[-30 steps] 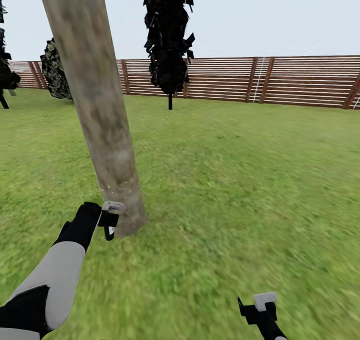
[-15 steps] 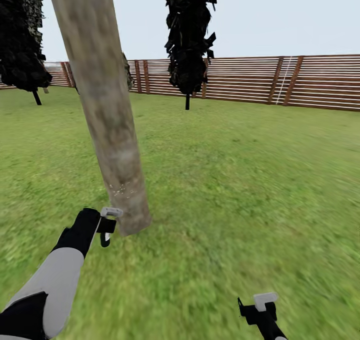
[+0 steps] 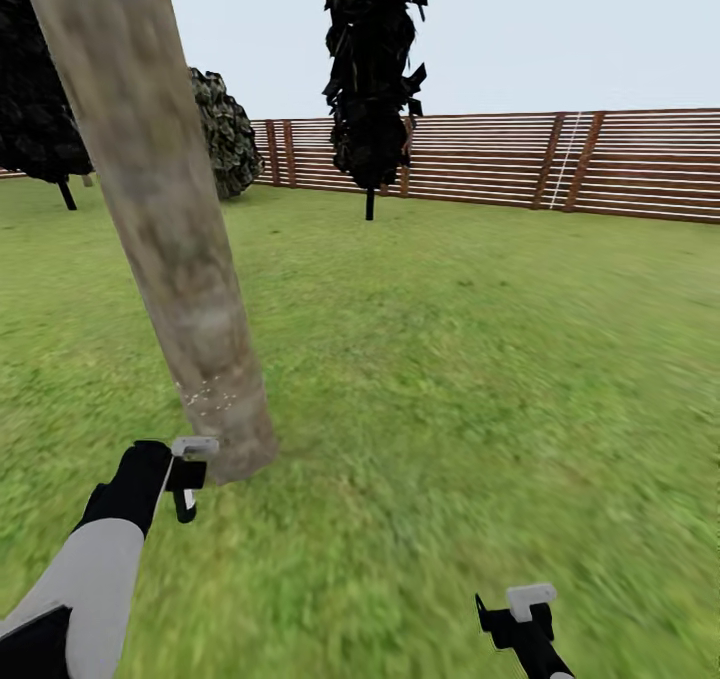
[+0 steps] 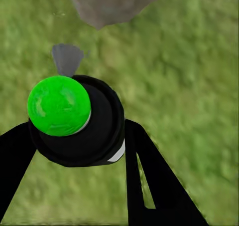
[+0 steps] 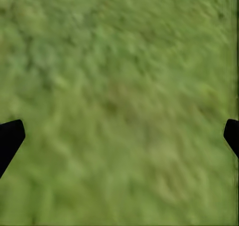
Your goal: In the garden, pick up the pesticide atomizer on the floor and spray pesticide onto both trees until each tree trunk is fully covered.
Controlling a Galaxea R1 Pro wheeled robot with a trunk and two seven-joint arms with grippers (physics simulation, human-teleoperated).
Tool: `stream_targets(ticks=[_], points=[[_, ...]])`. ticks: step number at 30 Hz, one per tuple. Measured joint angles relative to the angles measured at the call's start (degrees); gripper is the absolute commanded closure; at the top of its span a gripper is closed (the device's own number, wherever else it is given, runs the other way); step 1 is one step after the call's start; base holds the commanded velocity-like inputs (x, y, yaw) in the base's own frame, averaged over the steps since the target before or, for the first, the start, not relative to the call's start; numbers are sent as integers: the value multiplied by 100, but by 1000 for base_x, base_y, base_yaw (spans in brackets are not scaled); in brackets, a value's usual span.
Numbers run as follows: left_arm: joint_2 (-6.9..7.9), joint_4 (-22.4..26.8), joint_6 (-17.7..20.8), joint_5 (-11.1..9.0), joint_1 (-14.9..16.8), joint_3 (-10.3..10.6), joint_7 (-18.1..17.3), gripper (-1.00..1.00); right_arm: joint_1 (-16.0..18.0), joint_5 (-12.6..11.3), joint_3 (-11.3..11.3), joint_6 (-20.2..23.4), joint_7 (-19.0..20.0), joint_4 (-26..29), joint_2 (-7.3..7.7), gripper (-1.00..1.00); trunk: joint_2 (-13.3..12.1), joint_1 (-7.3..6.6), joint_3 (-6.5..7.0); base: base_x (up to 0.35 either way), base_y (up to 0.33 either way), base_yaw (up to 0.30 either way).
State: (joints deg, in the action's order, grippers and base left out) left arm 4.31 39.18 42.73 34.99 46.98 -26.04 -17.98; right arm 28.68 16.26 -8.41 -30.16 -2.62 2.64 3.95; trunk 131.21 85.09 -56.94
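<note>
Left gripper (image 4: 74,136) clamped on the sprayer (image 4: 74,118), low beside the trunk (image 3: 170,249) base; a few specks (image 3: 205,396) there. Right gripper (image 5: 119,131) apart over grass (image 3: 480,359). Best aim the nozzle at bare bark and sweep upward.

**Trunk at ten o'clock, fence across the back**

The tree trunk (image 3: 190,289) rose from the grass (image 3: 450,379) at ten o'clock, with the left gripper (image 3: 188,474) just beside its base. A conifer (image 3: 372,79) stood at twelve before the fence (image 3: 560,164). The right gripper (image 3: 520,614) sat at five.
</note>
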Motion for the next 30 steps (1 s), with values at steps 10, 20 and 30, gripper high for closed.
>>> stream_targets(ticks=[10,20,30], points=[[-147,-224,-448,-156,-528,-129,643,100,1,-1,-2,-3,8,0,0,-100,0,0,0,39,-129,202],[-184,-828,-1279,-385,-533,-148,1317,100,1,8,0,-7,10,0,8,-100,0,0,0,33,-122,8],[-148,-997,-1461,-942,-534,-138,1491,100,-2,9,6,-6,16,-9,9,-100,0,0,0,176,-237,2]])
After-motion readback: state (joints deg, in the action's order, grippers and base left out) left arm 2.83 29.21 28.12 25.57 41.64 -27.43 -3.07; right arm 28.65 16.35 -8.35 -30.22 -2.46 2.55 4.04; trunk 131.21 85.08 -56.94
